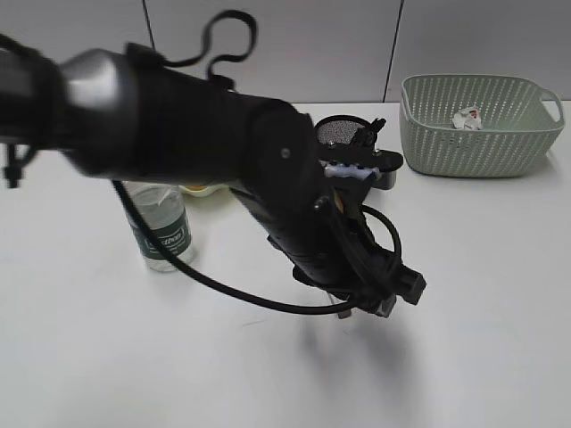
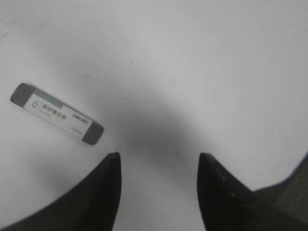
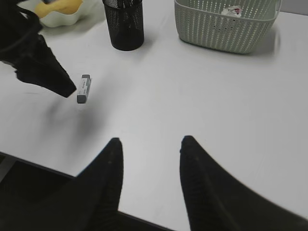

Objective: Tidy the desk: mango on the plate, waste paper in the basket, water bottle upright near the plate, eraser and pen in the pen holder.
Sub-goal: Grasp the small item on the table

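Note:
The grey and white eraser [image 2: 57, 113] lies flat on the white desk [image 2: 202, 67], up and to the left of my open, empty left gripper [image 2: 160, 159]. In the exterior view the left gripper [image 1: 361, 308] hangs low over the desk middle and hides the eraser. My right gripper [image 3: 151, 142] is open and empty near the front edge, with the eraser [image 3: 84, 88] ahead on the left. The mango [image 3: 62, 5] lies on the plate [image 3: 55, 20]. The waste paper [image 1: 467, 119] is in the basket [image 1: 482, 134]. The water bottle [image 1: 161, 234] stands upright. A dark thing stands in the pen holder [image 3: 126, 26].
My left arm [image 1: 223, 134] stretches across the exterior view and hides much of the plate and the desk middle. The basket [image 3: 226, 24] stands at the back right, and the pen holder [image 1: 343, 134] stands just left of it.

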{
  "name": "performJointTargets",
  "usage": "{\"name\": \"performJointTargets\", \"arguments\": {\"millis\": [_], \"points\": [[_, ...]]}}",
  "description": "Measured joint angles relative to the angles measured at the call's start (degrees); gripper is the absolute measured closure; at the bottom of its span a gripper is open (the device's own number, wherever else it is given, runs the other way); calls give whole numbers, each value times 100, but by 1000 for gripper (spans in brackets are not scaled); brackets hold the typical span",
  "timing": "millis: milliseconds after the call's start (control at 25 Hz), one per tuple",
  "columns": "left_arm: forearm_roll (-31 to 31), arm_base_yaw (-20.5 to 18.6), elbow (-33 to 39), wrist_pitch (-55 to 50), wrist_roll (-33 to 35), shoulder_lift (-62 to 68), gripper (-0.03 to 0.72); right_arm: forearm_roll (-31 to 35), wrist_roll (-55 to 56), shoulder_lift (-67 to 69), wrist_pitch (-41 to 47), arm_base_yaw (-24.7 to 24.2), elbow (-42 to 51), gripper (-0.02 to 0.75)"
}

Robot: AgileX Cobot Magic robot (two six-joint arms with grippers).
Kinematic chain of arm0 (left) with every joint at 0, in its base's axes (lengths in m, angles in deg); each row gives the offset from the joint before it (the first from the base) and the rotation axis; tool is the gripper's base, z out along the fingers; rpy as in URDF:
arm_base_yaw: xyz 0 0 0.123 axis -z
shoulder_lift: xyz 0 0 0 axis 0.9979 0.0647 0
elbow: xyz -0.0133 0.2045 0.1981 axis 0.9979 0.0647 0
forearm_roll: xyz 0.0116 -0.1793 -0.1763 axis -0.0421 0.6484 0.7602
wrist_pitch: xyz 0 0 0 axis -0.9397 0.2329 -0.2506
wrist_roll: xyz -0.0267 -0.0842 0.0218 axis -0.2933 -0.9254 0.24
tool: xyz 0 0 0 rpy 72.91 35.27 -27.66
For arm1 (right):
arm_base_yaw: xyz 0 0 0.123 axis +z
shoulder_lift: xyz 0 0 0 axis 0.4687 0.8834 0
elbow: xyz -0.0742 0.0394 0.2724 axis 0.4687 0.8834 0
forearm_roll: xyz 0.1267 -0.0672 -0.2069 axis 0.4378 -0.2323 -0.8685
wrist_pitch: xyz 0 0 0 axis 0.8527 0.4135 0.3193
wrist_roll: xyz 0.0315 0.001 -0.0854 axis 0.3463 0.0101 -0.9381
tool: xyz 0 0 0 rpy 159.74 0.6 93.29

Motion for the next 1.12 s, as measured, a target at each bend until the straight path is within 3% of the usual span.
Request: {"name": "performJointTargets", "arguments": {"millis": [280,400,680,960,1120], "points": [[-2456,-12,-1353,-1146,-2918,1092,285,0,-5,0,0,0,0,417],[-2817,-18,-1700,-1228,-3880,1338,285,0,-5,0,0,0,0,417],[-3308,-18,-2565,-1746,-5020,1971,285,0,-5,0,0,0,0,417],[-3334,-18,-2711,-1880,-5524,2236,291,0,-5,0,0,0,0,417],[-3354,-12,-2722,-1976,-5552,2251,410,0,-5,0,0,0,0,417]]}}
